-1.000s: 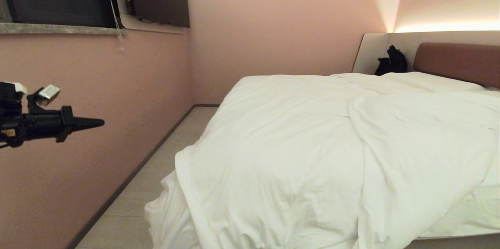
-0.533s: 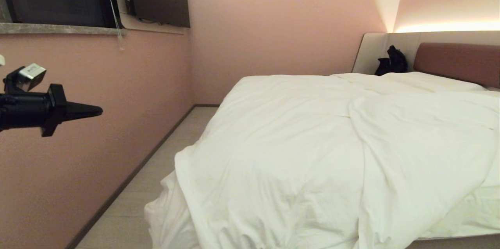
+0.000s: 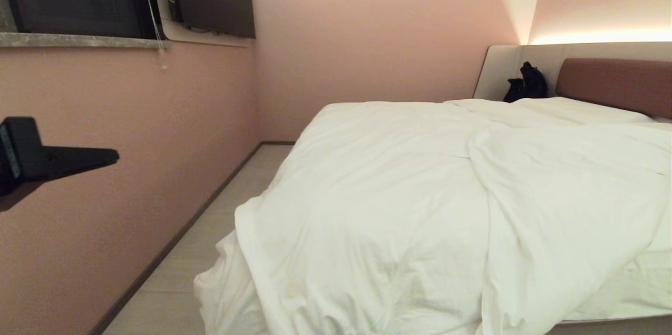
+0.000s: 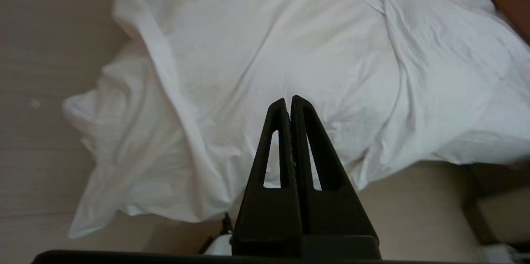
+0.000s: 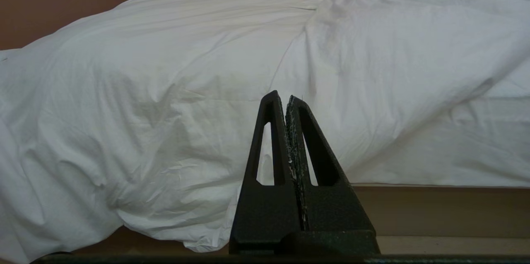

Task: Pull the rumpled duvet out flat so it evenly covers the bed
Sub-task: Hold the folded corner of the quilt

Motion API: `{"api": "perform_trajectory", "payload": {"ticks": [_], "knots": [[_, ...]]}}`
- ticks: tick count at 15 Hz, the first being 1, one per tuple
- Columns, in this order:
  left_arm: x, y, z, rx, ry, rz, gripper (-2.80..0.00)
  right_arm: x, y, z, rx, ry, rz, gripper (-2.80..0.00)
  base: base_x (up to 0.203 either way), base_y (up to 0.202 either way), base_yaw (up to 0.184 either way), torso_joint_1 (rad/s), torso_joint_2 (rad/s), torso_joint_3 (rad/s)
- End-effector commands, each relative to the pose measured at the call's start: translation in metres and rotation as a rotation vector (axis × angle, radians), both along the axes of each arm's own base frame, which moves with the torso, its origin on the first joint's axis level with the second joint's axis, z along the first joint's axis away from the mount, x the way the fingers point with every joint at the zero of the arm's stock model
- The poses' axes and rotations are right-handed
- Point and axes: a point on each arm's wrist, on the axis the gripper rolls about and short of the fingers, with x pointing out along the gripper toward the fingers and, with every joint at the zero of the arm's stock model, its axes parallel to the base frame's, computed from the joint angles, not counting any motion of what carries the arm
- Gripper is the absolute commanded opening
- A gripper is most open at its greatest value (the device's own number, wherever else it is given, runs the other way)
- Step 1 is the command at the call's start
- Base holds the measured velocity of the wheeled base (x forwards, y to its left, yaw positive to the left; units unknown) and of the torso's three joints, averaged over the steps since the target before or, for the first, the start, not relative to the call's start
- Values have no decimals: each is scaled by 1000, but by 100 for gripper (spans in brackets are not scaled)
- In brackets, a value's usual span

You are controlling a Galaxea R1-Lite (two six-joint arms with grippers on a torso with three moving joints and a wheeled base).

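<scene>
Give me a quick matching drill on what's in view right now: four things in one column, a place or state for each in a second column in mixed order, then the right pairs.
Things:
1. duvet
2. left gripper
3. black bag
4. headboard

Places or states:
A. shut, in the air by the pink wall, away from the bed
B. reddish-brown, at the far end of the bed
C. dark, in the far corner beside the headboard
D. white and creased, one corner hanging off the near corner of the bed toward the floor

Pairs: 1-D, 2-A, 3-C, 4-B
</scene>
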Motion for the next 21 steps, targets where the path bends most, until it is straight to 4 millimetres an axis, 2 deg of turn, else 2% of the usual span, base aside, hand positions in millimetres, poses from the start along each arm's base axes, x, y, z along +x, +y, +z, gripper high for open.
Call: {"api": "perform_trajectory", "payload": {"ticks": [1,2,5,10,13,15,17,21], "knots": [[-44,-7,4,33,-98,33,-280,0,0,0,0,1,1,-280,0,0,0,0,0,0],[-52,-6,2,45,-110,45,-280,0,0,0,0,1,2,-280,0,0,0,0,0,0],[-106,-3,-8,97,-233,119,-280,0,0,0,0,1,1,-280,0,0,0,0,0,0],[-162,5,-33,263,-237,273,-280,0,0,0,0,1,1,-280,0,0,0,0,0,0],[-174,8,-44,283,-222,289,-280,0,0,0,0,1,1,-280,0,0,0,0,0,0],[-196,10,-55,275,-289,306,-280,0,0,0,0,1,1,-280,0,0,0,0,0,0],[-209,12,-64,285,-328,333,-280,0,0,0,0,1,1,-280,0,0,0,0,0,0],[-215,7,-79,321,-330,405,-280,0,0,0,0,1,1,-280,0,0,0,0,0,0]]}}
